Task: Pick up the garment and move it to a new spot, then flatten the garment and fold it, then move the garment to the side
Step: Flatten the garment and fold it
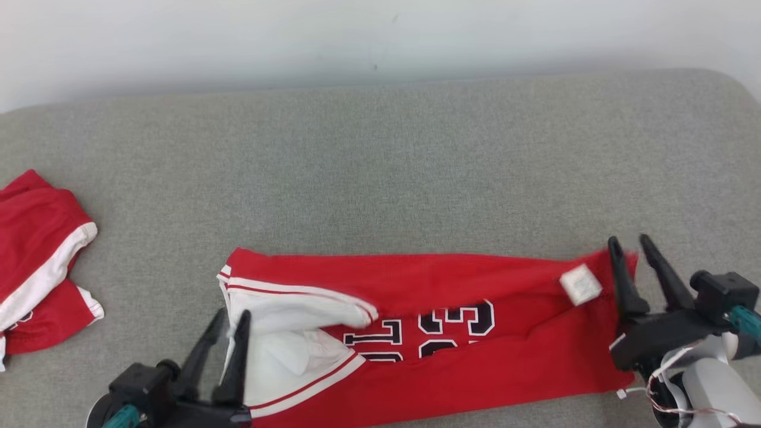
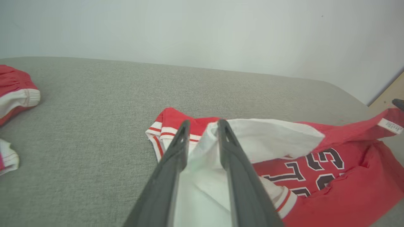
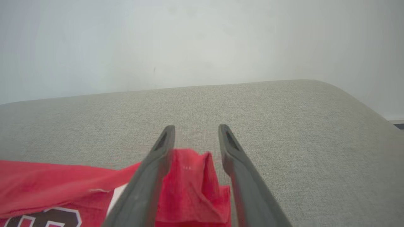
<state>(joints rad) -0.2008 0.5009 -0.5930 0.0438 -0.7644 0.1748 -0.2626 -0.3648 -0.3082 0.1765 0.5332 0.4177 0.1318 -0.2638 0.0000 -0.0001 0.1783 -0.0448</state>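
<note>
Garment: red jersey with white trim and dark lettering, lying in a long band across the near part of the grey cushion, white label showing near its right end.

Left gripper: at the jersey's left end. Fingers narrowly parted, bunched white cloth filling the gap; cannot tell whether the cloth is pinched.

Right gripper: at the jersey's right end. Fingers clearly apart; a peak of red cloth stands between them, against one finger and clear of the other.

Second red-and-white garment: at the cushion's far left, well apart from the jersey.
</note>
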